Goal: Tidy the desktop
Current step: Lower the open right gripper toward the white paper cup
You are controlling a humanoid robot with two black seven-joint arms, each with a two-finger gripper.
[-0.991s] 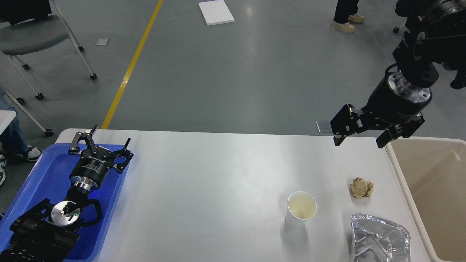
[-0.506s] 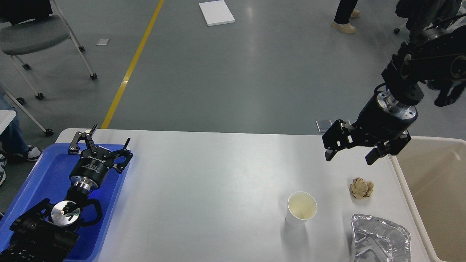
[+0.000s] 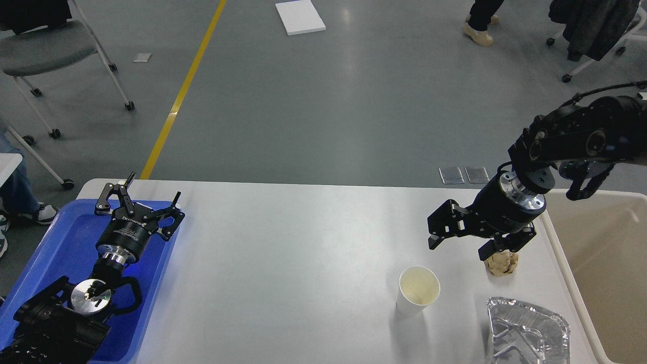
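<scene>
Desktop [image 3: 303, 253] holds one cup [image 3: 418, 290], one paper wad [image 3: 502, 264], one foil tray [image 3: 527, 331].

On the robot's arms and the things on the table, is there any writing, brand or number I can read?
Left pincer: pale lettering on its black body, too small and blurred to read.
Right pincer: faint marks on its black wrist, unreadable.
Paper cup, crumpled paper ball, foil tray, blue tray, beige bin: no writing visible.
</scene>
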